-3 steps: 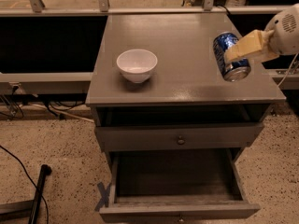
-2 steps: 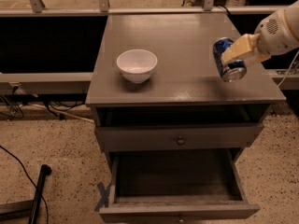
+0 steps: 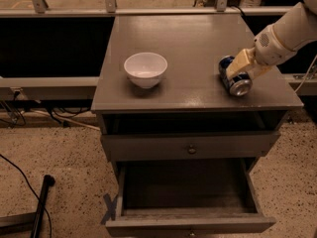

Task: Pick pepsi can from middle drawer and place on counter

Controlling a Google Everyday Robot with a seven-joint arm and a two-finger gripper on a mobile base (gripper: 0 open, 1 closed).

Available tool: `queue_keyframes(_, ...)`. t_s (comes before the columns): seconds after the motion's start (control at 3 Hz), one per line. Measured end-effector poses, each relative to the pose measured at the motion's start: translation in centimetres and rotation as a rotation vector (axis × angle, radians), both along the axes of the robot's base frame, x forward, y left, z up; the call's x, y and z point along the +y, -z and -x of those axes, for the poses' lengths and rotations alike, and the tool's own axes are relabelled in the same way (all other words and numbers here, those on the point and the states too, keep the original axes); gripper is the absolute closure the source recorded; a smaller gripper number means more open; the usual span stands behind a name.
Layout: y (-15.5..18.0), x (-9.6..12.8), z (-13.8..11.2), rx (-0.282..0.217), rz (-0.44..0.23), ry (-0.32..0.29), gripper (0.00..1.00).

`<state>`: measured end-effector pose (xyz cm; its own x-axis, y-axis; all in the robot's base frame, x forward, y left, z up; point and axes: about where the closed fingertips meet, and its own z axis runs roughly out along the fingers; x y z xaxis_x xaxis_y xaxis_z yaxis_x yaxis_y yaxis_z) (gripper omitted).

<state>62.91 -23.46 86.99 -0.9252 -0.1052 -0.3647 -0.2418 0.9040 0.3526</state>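
The pepsi can [image 3: 234, 78] lies on its side at the right of the counter [image 3: 193, 48], its silver end facing the front. My gripper [image 3: 242, 67] comes in from the right on a white arm, and its tan fingers [image 3: 239, 63] are opening around the can's body. The middle drawer [image 3: 187, 198] is pulled out at the bottom, and its grey floor is bare.
A white bowl [image 3: 145, 69] stands on the counter's left half. A shut drawer front with a round knob [image 3: 191, 149] sits above the open drawer. A black pole [image 3: 40, 206] and cables lie on the speckled floor at the left. A rail runs behind the cabinet.
My gripper has moved left and down with the can, bringing it from above the counter's right edge onto the counter surface.
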Motion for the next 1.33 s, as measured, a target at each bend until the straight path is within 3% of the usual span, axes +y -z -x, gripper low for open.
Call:
queue_keyframes(1.0,0.66,0.61,-0.25,0.009,-0.003,-0.01,0.12)
queue_keyframes(1.33,0.86,0.76,-0.32,0.011,-0.004,-0.012,0.0)
